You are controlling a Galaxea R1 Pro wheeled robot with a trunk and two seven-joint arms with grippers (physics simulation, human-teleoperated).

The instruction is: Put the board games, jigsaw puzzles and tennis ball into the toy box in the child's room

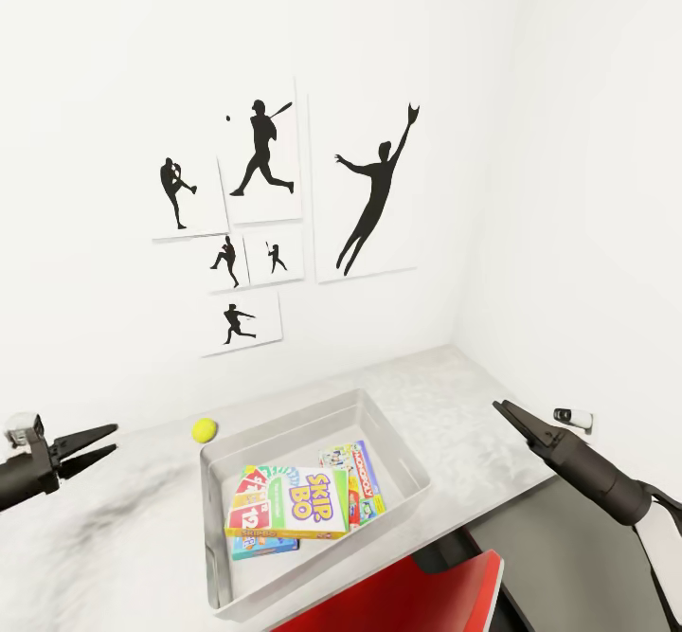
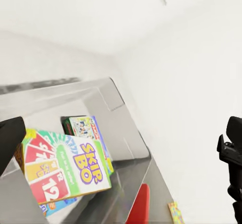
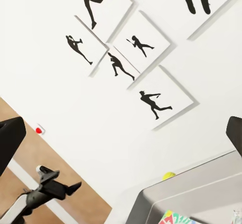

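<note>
The left end effector (image 1: pixel 106 442) hangs above the left part of the desk (image 1: pixel 455 395), its two dark fingers spread apart and holding nothing. The right end effector (image 1: pixel 502 409) hangs above the right part of the desk; in the head view its fingers look like one narrow point, but in the right wrist view two dark fingertips (image 3: pixel 10 138) stand far apart at the two edges, so it is spread too and also empty. Between the two arms, on the light grey desk, stands one toy box (image 1: pixel 398 442), a grey bin with flared sides. Inside it I count three board games: one Skip-Bo box (image 1: pixel 303 504) lies on top, tilted, one blue box (image 1: pixel 260 545) is partly under it, and one more box (image 1: pixel 360 480) with cartoon print lies beside it toward the right wall of the bin. One tennis ball (image 1: pixel 203 430) rests on the desk just beside the far left corner of the toy box, outside it. A red chair (image 1: pixel 417 594) is near the front edge of the desk. On the white wall behind hang six pictures (image 1: pixel 365 191) with black silhouettes of baseball players. One small white device (image 1: pixel 573 417) sits on the right arm.
</note>
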